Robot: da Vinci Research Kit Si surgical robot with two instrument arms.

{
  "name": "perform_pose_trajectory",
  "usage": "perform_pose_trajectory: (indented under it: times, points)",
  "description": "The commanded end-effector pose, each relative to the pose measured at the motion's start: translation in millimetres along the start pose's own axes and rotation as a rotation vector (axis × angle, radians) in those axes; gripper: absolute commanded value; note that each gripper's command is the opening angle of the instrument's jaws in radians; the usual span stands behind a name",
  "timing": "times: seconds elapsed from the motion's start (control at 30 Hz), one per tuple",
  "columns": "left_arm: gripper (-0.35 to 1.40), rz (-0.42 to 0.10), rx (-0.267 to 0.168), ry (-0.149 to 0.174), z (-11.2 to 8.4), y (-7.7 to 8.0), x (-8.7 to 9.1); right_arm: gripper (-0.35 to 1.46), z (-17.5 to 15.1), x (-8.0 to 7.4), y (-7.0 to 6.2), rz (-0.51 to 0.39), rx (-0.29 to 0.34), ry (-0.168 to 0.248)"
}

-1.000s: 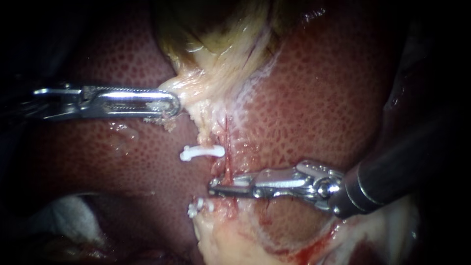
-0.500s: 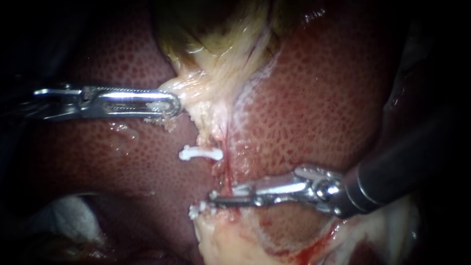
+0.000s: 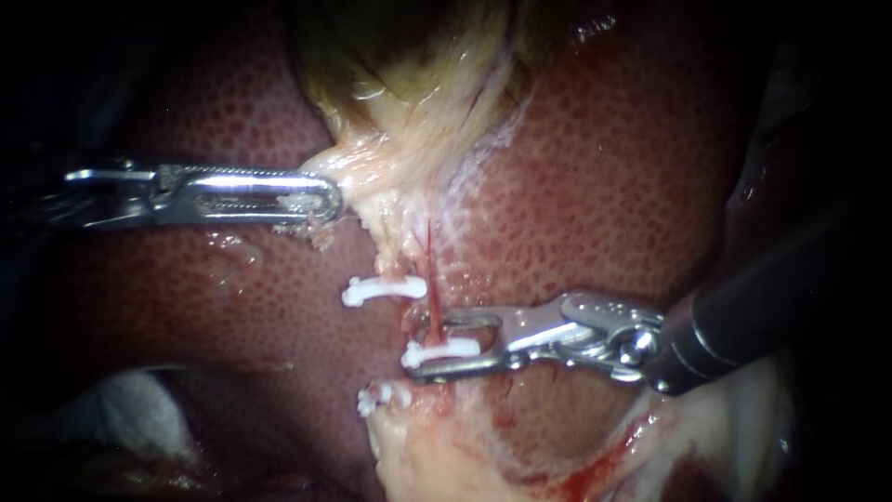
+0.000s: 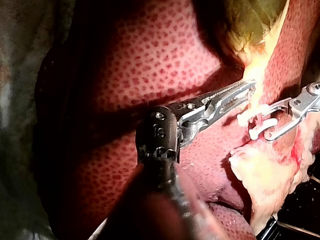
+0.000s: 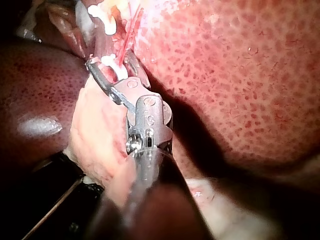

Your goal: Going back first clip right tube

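Observation:
A thin red tube point(image 3: 431, 279) runs down from the pale gallbladder point(image 3: 418, 112) across the liver point(image 3: 595, 186). My left instrument point(image 3: 321, 200) comes in from the left, its jaws shut on the pale tissue at the gallbladder's lower end point(image 4: 248, 90). My right instrument point(image 3: 423, 348) stands across the tube with its jaws open. A white clip point(image 3: 448, 350) lies between them on the tube, and shows in both wrist views point(image 4: 261, 127) point(image 5: 108, 61). Another white clip point(image 3: 383, 290) sits higher on the strands, and a third point(image 3: 375, 398) lower.
Pale fatty tissue point(image 3: 437, 455) with a little blood lies below the clips. White gauze point(image 3: 139, 409) shows at the lower left. The right instrument's dark shaft point(image 3: 762, 316) crosses the liver's right edge.
My right instrument's jaws were closed across the tube, dipped slightly lower, and now stand open with a white clip showing between them. The left instrument has held still.

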Motion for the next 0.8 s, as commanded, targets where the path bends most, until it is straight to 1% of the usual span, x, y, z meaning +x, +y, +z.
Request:
perform_pose_trajectory:
  times: [0.03, 0.13, 0.23, 0.3, 0.33, 0.43, 0.57, 0.7, 0.8]
  points:
    - [-0.35, 0.0, 0.0, 0.0, 0.0, 0.0, 0.0, 0.49, -0.6, 0.2, 0.0, -0.001, 0.0, 0.0]
    - [-0.35, 0.0, 0.0, 0.0, 0.0, 0.0, 0.0, 0.49, -2.2, 0.9, 0.0, -0.012, 0.003, 0.001]
    - [-0.35, 0.0, 0.0, 0.0, 0.0, 0.0, 0.0, 0.49, -4.6, 1.8, -0.2, -0.027, 0.012, -0.001]
    - [-0.35, 0.0, 0.0, 0.0, 0.0, 0.0, -0.1, 0.49, -6.6, 2.7, -0.6, -0.055, 0.021, -0.002]
    - [-0.35, 0.001, 0.001, 0.0, 0.0, 0.0, -0.1, 0.49, -7.4, 3.2, -0.7, -0.069, 0.025, -0.003]
    - [-0.35, 0.001, 0.001, 0.0, 0.1, 0.0, -0.2, 0.49, -10.1, 5.4, -1.4, -0.093, 0.021, 0.0]
    - [-0.35, 0.002, 0.001, 0.0, 0.1, -0.1, -0.2, 0.49, -13.2, 8.6, -2.6, -0.127, 0.025, 0.002]
    - [-0.35, 0.003, 0.0, 0.0, 0.4, -0.1, -0.4, 0.49, -15.3, 10.6, -3.6, -0.137, 0.002, 0.007]
    - [-0.35, 0.006, 0.001, 0.0, 1.0, -0.3, -0.8, 0.49, -15.8, 11.1, -3.9, -0.153, -0.005, 0.007]
